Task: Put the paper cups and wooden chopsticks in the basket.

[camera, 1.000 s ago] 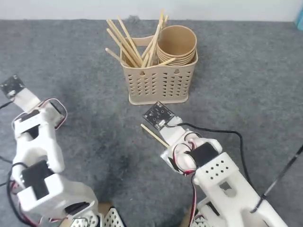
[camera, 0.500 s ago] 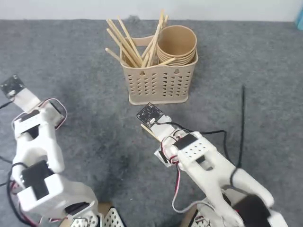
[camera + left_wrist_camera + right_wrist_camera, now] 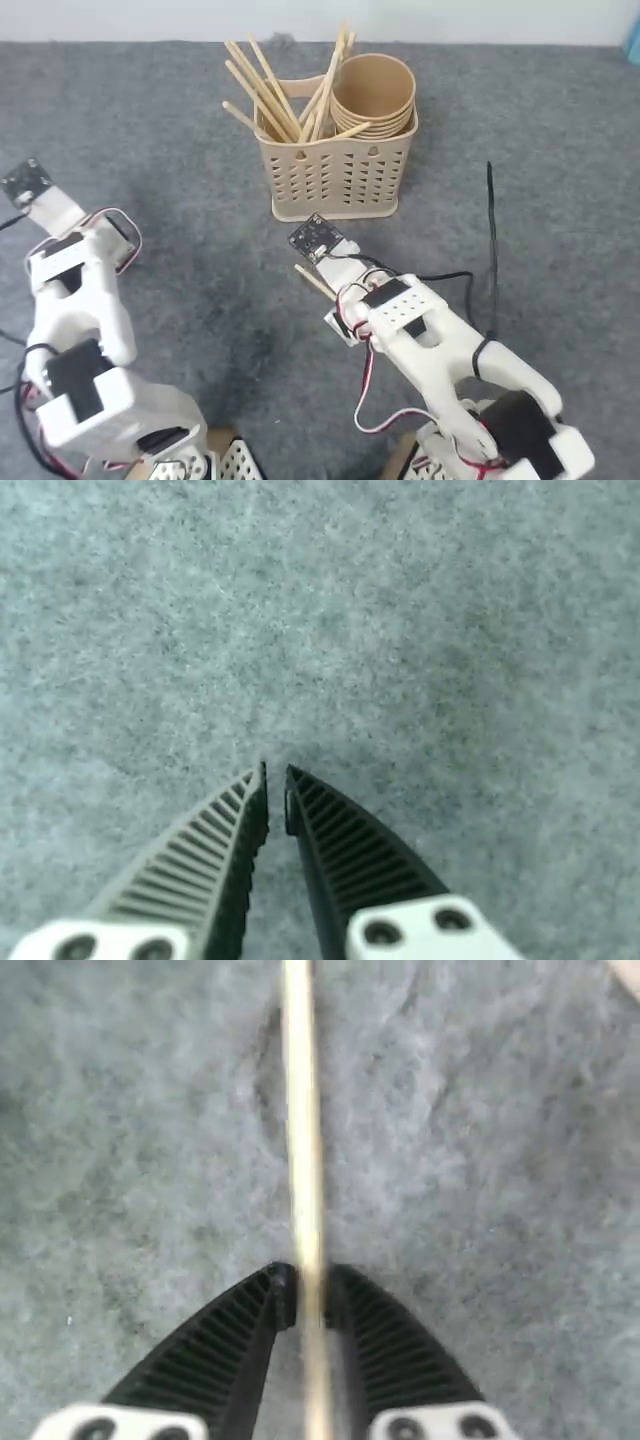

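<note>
A beige slotted basket (image 3: pixel 335 175) stands at the back of the grey mat, holding several wooden chopsticks (image 3: pixel 270 90) on one side and a stack of paper cups (image 3: pixel 373 95) on the other. One more chopstick (image 3: pixel 303 1150) is pinched between the fingers of my right gripper (image 3: pixel 308 1285), which is shut on it. In the high view this chopstick's end (image 3: pixel 312 281) pokes out from under the right arm, in front of the basket. My left gripper (image 3: pixel 275 780) hangs shut over bare mat at the left, with nothing between its fingers.
The grey felt mat (image 3: pixel 180 170) covers the whole table. A black cable (image 3: pixel 491 240) stands up at the right of the right arm. The left arm's body (image 3: pixel 75 300) occupies the near left.
The right arm has swung over and down onto the lone chopstick in front of the basket, now leaning further over it. The left arm has not moved.
</note>
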Robot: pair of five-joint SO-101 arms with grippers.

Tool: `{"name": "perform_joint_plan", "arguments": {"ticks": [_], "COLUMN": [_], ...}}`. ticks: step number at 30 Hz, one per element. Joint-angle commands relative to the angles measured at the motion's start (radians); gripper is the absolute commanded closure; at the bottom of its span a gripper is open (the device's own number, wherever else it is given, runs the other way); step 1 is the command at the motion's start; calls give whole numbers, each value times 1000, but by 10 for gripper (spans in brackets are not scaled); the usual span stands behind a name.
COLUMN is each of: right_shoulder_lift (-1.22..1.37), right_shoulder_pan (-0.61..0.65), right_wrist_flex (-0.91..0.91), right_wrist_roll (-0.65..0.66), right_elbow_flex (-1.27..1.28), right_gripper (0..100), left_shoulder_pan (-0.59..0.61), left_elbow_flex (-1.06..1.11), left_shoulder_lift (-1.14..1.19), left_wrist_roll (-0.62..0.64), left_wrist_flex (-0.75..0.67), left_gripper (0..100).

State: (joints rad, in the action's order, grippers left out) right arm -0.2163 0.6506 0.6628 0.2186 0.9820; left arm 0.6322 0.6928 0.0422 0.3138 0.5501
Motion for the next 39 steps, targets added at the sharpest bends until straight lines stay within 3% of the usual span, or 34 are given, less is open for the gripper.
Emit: {"name": "perform_joint_plan", "arguments": {"ticks": [1,9,16,20,24,32,39], "right_shoulder_lift": [-67,-472,-812,-929,-984,-918,-737], "right_shoulder_pan": [15,31,99,90,91,90,88], "right_wrist_flex": [130,493,544,406,180,-93,-406], "right_wrist_roll": [-14,-92,-190,-267,-336,-338,-92], "right_elbow_flex": [-55,-230,-311,-315,-316,-316,-367], "right_gripper": [987,991,991,991,991,991,991], "left_shoulder_pan": [8,-26,-31,-43,-83,-166,-230], "left_elbow_flex": [-36,-22,-21,24,193,476,610], "left_shoulder_lift": [-11,-18,-20,-68,-210,-500,-621], "left_wrist_roll": [6,-40,-48,-49,-106,-143,-259], "left_wrist_flex": [2,-3,0,-15,-153,-287,-387], "left_gripper": [971,990,990,990,990,989,989]}}
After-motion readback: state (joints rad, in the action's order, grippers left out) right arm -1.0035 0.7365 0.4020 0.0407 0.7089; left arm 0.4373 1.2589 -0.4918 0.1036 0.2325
